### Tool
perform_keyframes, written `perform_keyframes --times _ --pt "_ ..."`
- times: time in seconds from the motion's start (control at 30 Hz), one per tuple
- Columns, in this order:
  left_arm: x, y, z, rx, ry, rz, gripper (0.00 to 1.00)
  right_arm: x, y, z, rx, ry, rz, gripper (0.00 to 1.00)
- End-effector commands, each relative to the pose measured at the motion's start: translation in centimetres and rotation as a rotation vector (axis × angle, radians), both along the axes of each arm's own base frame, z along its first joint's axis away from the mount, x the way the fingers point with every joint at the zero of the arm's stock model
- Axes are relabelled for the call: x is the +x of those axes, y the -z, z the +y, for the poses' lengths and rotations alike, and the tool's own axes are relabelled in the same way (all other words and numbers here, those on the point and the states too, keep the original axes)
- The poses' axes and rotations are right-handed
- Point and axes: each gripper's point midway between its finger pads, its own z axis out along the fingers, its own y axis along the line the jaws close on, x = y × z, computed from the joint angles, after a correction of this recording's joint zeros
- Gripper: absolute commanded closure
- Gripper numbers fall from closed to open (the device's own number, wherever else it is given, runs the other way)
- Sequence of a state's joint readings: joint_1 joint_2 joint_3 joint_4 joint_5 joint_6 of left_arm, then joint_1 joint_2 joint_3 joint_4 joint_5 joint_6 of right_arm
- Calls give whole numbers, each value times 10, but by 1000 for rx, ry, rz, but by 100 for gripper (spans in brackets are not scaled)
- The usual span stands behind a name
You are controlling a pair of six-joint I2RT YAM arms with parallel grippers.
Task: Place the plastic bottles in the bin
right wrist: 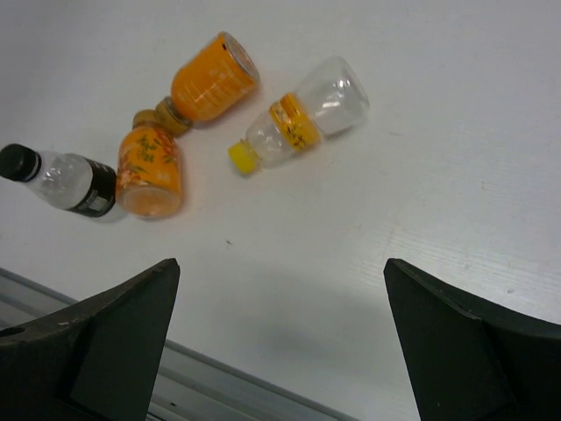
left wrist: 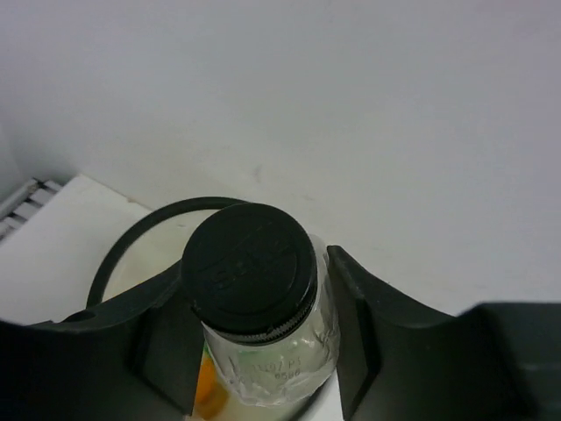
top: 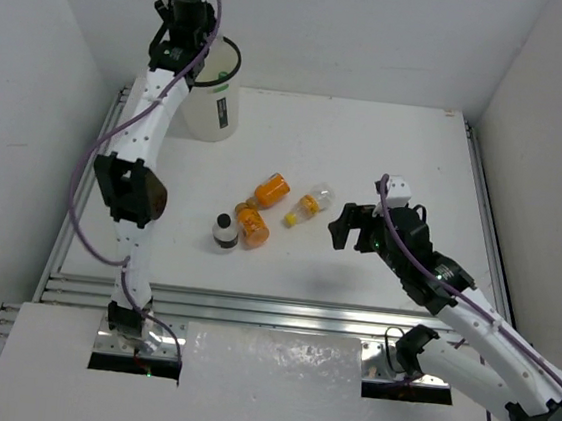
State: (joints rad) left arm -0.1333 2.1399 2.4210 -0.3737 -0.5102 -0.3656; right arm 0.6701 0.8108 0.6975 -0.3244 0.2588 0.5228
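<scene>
- Right gripper (right wrist: 280, 263): jaws spread wide, empty, well short of the tall white translucent black-rimmed bin (top: 216, 113).
- Four small plastic bottles (top: 252, 224), lying between right gripper and bin: judged light, stiff, smooth and prone to roll; grasp mid-body. Label print unreadable.
- Left gripper (left wrist: 256, 263): opening around a clear black-capped plastic bottle (left wrist: 276, 368), just below its cap, above the bin. Cap embossing illegible.

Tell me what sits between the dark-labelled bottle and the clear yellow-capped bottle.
In the right wrist view, one orange bottle lies beside the dark-labelled bottle, a second orange bottle nearer the clear yellow-capped bottle.
</scene>
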Motion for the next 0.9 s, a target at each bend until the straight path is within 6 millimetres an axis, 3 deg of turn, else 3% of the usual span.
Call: perform_keyframes --times 0.0,0.03,0.07,0.13,0.17,0.23,0.27,0.3,0.33,0.37,0.4,0.43,0.47,0.5,0.53,0.57,0.6,0.63,0.7,0.73,0.8,0.87 --pt "21 5 27 112 -73 -6 41 0 14 3 0 -10 26 1" --pt "24 6 27 125 -71 -11 7 0 19 3 -8 -11 33 1" --pt "22 2 27 124 -72 -23 0 2 28 3 -16 -9 44 1" --pt "16 -8 28 122 -75 -42 0 7 37 5 -18 5 69 1" --pt "2 -32 29 110 -79 -80 0 9 41 8 -5 11 91 1" --pt "-18 -56 26 98 -71 -100 0 22 53 18 6 33 144 1" --pt "-46 -92 21 91 -66 -152 0 35 58 26 4 46 159 1" --pt "-60 -104 16 88 -53 -163 0 43 61 28 7 81 172 1" --pt "-73 -99 8 99 -29 -123 0 50 65 30 35 134 201 1" --pt "-113 -133 8 85 -30 -171 0 63 56 37 54 152 193 1" --pt "-130 -134 -10 54 18 -165 0 75 73 38 30 199 223 1" --pt "-164 -131 -15 41 61 -132 0 83 77 40 57 249 245 1" --pt "-182 -126 -22 14 92 -117 0 98 67 47 87 284 239 1" --pt "-196 -116 -35 -21 154 -99 0 103 76 44 77 331 279 1" --pt "-201 -69 -46 -51 190 -13 0 110 97 44 49 368 327 1" --pt "-240 -85 -43 -81 224 -82 0 122 88 52 93 392 330 1" --pt "-252 -72 -53 -112 278 -80 0 128 92 54 94 401 342 1" --pt "-270 -46 -55 -119 310 -73 0 131 106 57 88 412 371 1" --pt "-283 -19 -53 -123 322 -36 0 137 110 58 83 458 407 1" --pt "-290 5 -51 -112 319 14 0 143 118 61 85 489 434 1" --pt "-293 30 -49 -80 317 80 0 132 137 51 24 559 514 1" --pt "-296 43 -52 -70 341 114 0 126 156 45 -3 611 558 1"
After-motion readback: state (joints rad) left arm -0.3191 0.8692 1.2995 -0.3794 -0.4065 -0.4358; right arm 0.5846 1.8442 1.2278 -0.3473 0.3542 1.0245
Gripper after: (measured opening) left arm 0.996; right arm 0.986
